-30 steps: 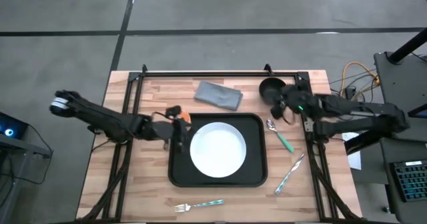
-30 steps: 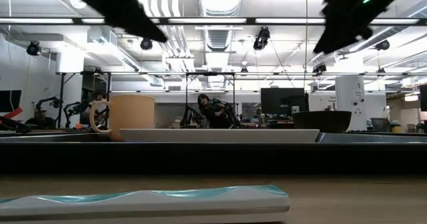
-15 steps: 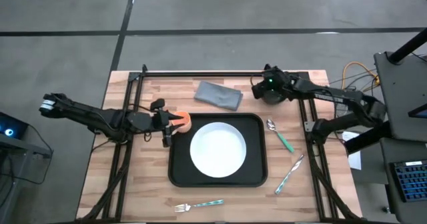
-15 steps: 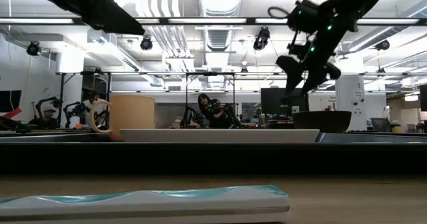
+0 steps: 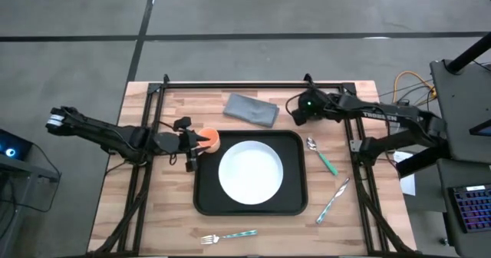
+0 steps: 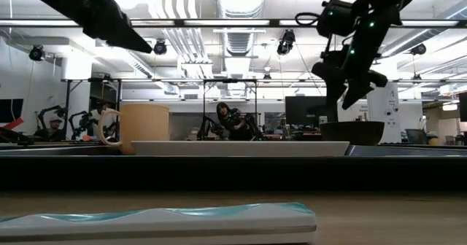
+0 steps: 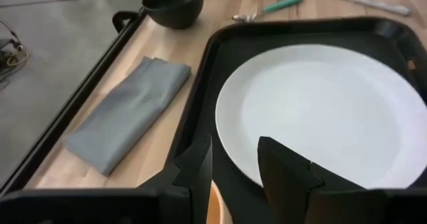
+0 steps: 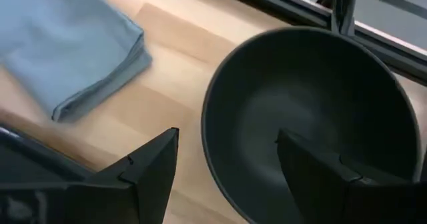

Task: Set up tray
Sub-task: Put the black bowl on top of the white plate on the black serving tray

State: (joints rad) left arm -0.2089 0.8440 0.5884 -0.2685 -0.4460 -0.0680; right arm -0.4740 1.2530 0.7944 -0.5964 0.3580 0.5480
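The black tray (image 5: 205,200) lies mid-table with the white plate (image 5: 251,171) on it. An orange mug (image 5: 209,139) stands at the tray's far-left corner, its pale handle (image 6: 103,127) to the side. My left gripper (image 5: 196,143) is open and tilted down, its fingertips high above the mug. In the left wrist view only an orange sliver of the mug (image 7: 217,207) shows low between the fingers. My right gripper (image 5: 298,114) is open above the black bowl (image 8: 313,111). One finger hangs over the bowl's hollow, the other outside its rim.
A folded grey napkin (image 5: 252,110) lies beyond the tray. A green-handled spoon (image 5: 322,156) and a knife (image 5: 333,200) lie right of the tray, and a fork (image 5: 228,236) lies near the table's near edge. Black frame rails (image 5: 230,84) run along the table's edges.
My left gripper has drawn back from the mug toward the table's left; the mug stays at the tray's corner. My right gripper has swung from the table's right side toward the far edge and leftward, and now hangs over the black bowl.
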